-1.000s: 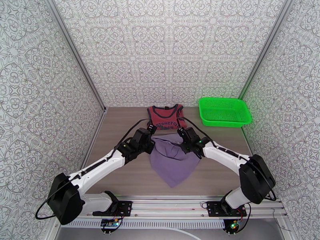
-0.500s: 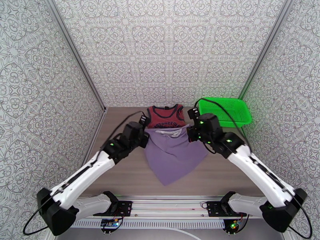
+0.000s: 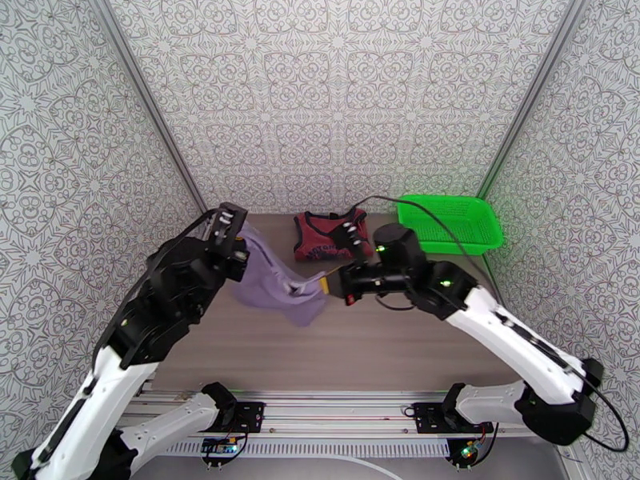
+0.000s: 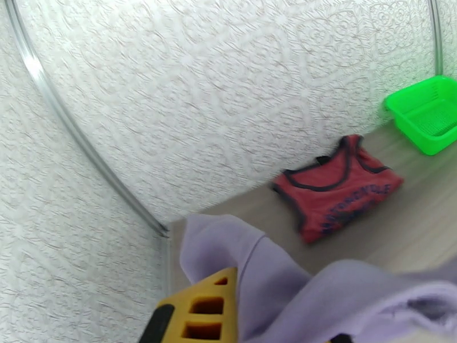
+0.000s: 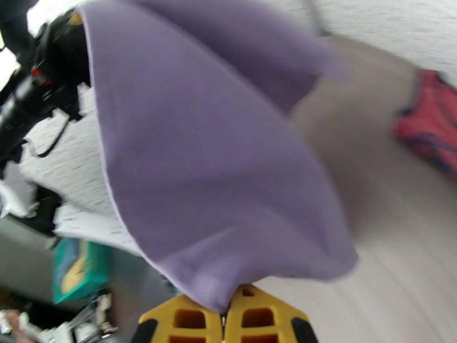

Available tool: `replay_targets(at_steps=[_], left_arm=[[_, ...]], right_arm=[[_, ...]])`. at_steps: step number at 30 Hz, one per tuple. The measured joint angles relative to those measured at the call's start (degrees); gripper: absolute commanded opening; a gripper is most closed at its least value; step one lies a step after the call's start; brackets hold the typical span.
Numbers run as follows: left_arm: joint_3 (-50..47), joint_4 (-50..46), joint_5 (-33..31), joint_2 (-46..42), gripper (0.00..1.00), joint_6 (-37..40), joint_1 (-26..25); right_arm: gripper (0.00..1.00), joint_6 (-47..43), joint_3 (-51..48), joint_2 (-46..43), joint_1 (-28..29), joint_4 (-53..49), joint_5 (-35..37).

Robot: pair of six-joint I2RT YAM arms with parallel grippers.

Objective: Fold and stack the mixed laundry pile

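Top external: left claw (image 3: 238,238) high, right claw (image 3: 329,284) lower, gripping lavender garment (image 3: 276,283).

The garment (image 3: 274,283) hangs between left hand (image 3: 239,236) and right hand (image 3: 325,283)!
Behind it lies the tank top (image 3: 330,236), basket (image 3: 453,249) to its right.

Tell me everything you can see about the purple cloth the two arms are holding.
The plain lavender-purple soft cloth garment hangs between both hands. The left hand pinches its higher left edge, and the right hand pinches its lower right corner. It sags in loose folds over the wooden table, with no print visible.
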Motion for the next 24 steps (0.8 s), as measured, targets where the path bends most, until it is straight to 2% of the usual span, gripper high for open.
replay_targets(at_steps=[5, 9, 18, 24], left_arm=[[2.4, -1.3, -4.5, 1.4, 0.00, 9.5, 0.0], [3.3, -1.0, -6.6, 5.4, 0.00, 16.5, 1.5], [5.6, 1.1, -2.3, 11.7, 0.00, 21.9, 10.8], [6.2, 3.7, 2.4, 15.6, 0.00, 22.8, 12.5]], right_arm=[[0.00, 5.8, 1.5, 6.6, 5.4, 7.1, -4.3], [0.00, 9.5, 2.4, 9.5, 6.7, 11.3, -6.1], [0.00, 16.4, 6.9, 14.8, 8.5, 20.9, -9.3], [0.00, 20.2, 6.4, 18.3, 9.4, 24.3, -10.2]])
